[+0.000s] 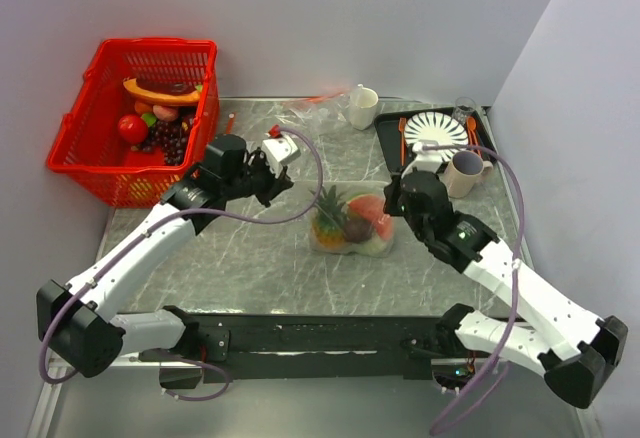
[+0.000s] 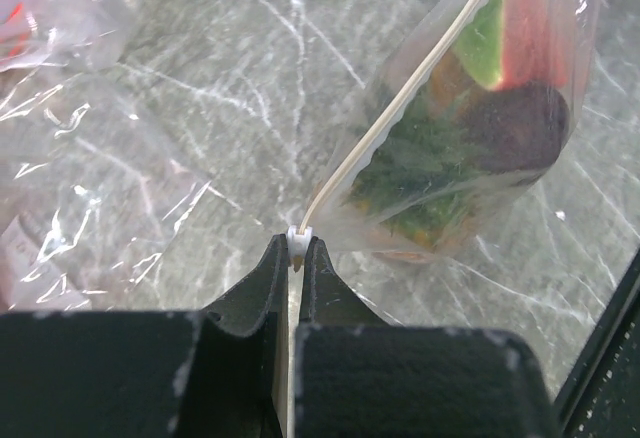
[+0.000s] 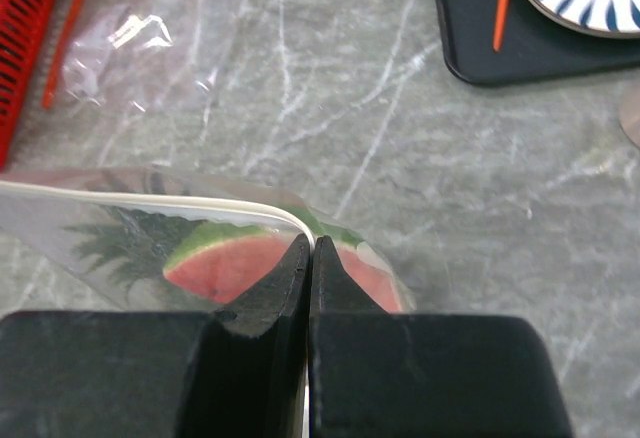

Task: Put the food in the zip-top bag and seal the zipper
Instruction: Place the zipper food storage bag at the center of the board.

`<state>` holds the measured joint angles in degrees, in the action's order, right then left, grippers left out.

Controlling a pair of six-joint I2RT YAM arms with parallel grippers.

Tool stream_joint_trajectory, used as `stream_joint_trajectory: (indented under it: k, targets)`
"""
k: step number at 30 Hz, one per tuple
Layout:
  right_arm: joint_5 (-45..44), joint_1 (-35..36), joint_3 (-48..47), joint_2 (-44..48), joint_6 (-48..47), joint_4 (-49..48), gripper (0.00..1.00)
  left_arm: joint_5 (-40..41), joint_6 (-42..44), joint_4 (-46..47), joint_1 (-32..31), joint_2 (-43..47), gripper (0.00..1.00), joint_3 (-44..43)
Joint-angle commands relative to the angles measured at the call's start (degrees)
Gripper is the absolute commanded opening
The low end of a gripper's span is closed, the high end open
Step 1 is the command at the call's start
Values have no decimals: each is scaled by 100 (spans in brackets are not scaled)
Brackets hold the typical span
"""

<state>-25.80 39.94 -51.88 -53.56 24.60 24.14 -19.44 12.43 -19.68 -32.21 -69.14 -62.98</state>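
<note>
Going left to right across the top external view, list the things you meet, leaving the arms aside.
red basket → zip-top bag → striped plate

1. The zip-top bag [image 1: 350, 228]: clear, crinkly pouch at the middle of the tabletop [image 1: 250, 258], bulging
2. The food [image 1: 348, 214]: spiky dark-green tuft, red-orange slice with light-green rind, dark purple piece, all inside the bag
3. The zipper [image 2: 395, 105]: thin whitish strip along the bag's mouth edge
</note>
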Motion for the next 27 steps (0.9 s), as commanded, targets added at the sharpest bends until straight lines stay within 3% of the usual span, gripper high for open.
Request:
stream_joint_trajectory:
  k: [1, 17, 18, 19, 20, 21, 22, 23, 24, 27]
  targets:
    - [347, -303, -594, -295, -236, -454, 0, 345, -188, 228, 197, 68, 1, -161]
    - [848, -804, -1825, -1754, -201, -630, 0, 169, -548, 316, 962, -679, 1, -830]
    - [884, -821, -1913, -1859, -193, -630, 9, 186, -566, 342, 971, -723, 4, -856]
    - [945, -848, -1957, -1903, -201, -604, 23, 282, -592, 360, 979, -732, 12, -865]
    - [1032, -874, -2019, -1930, -219, -551, 45, 387, -714, 386, 979, -723, 27, -856]
    - [1094, -866, -2054, -1904, -236, -507, 62, 510, -828, 430, 979, -697, 60, -804]
    - [1077, -865, -2028, -1852, -219, -524, 87, 807, -995, 656, 971, -540, 74, -734]
    - [1051, -874, -1985, -1773, -210, -542, 93, 906, -1197, 772, 971, -417, 95, -629]
    - [1025, -874, -1854, -1580, -236, -603, 97, 951, -1207, 886, 971, -129, 99, -410]
    - [946, -866, -1616, -1131, -280, -613, 100, 1118, -1514, 1238, 971, 443, 99, -49]
